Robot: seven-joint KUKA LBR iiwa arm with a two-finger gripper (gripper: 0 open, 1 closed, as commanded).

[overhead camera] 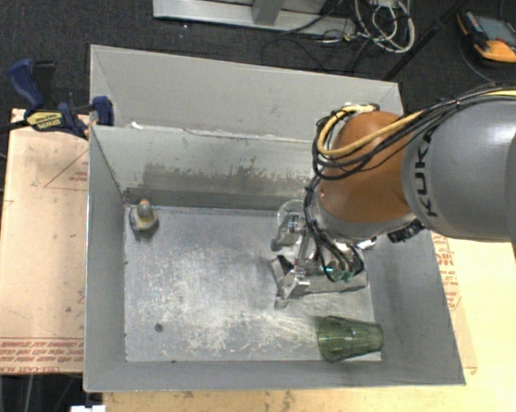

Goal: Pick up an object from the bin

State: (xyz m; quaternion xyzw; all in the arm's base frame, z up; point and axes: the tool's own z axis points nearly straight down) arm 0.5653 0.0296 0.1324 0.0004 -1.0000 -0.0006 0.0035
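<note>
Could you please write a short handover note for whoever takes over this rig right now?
Gripper: low over the floor of the bin, right of centre, holding nothing that I can see.
Green cup: on its side, front right, close to the gripper.
Small greyish object: back left corner.
Done: nothing picked yet.
Left: grasp one thing and lift it out.

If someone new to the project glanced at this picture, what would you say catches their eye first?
The grey arm with its orange wrist cover stands out most, reaching in from the right with the gripper down near the floor of the bin, right of the middle. Next is a green see-through cup lying on its side by the near right corner. A small rounded thing sits alone in the far left corner.
</note>
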